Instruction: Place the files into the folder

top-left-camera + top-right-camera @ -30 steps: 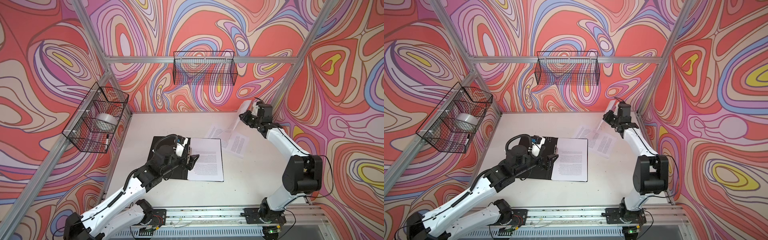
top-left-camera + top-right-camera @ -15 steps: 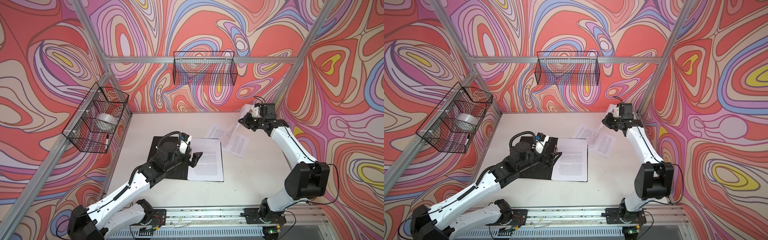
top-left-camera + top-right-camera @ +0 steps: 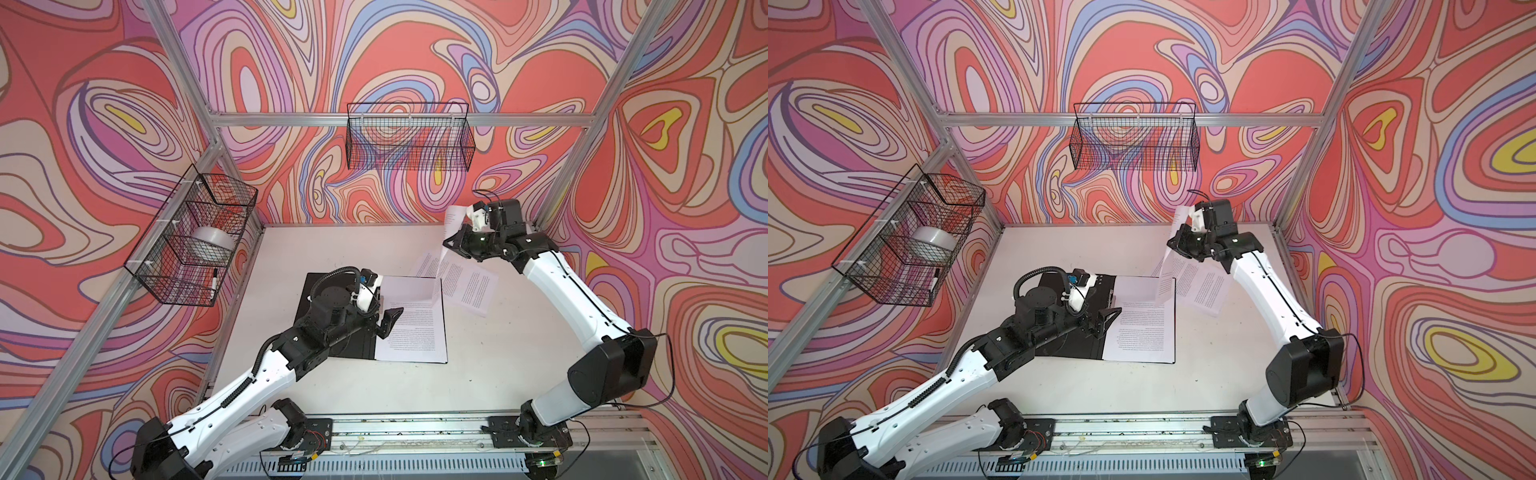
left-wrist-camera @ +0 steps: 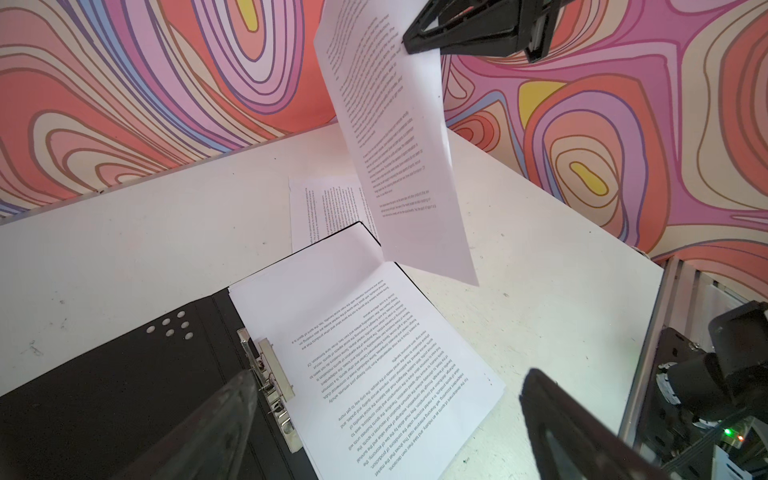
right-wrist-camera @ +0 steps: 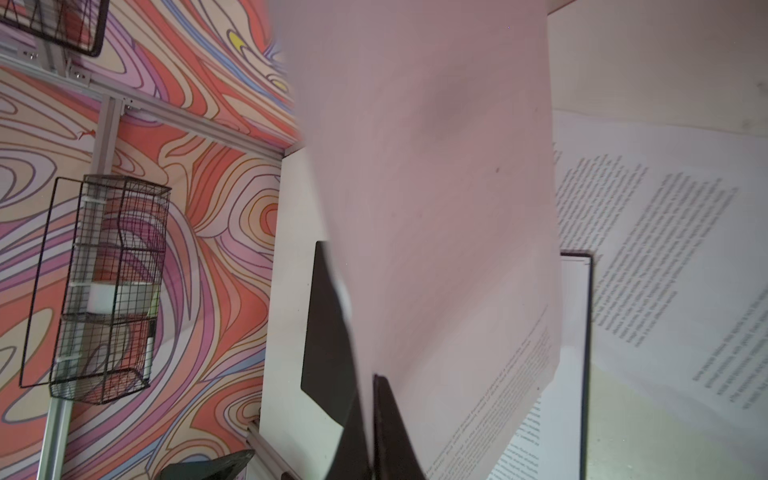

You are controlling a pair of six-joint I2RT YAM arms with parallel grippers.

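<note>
Dangling over the open folder's (image 4: 104,395) two o'clock corner, one sheet (image 4: 395,145) sits clenched in our right gripper (image 3: 449,244); our left gripper (image 4: 388,380) gapes empty.

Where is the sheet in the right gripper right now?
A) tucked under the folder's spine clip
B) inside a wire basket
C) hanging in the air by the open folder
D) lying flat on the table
C: the right gripper pinches the sheet near its top, and it hangs down over the far corner of the folder.
</note>
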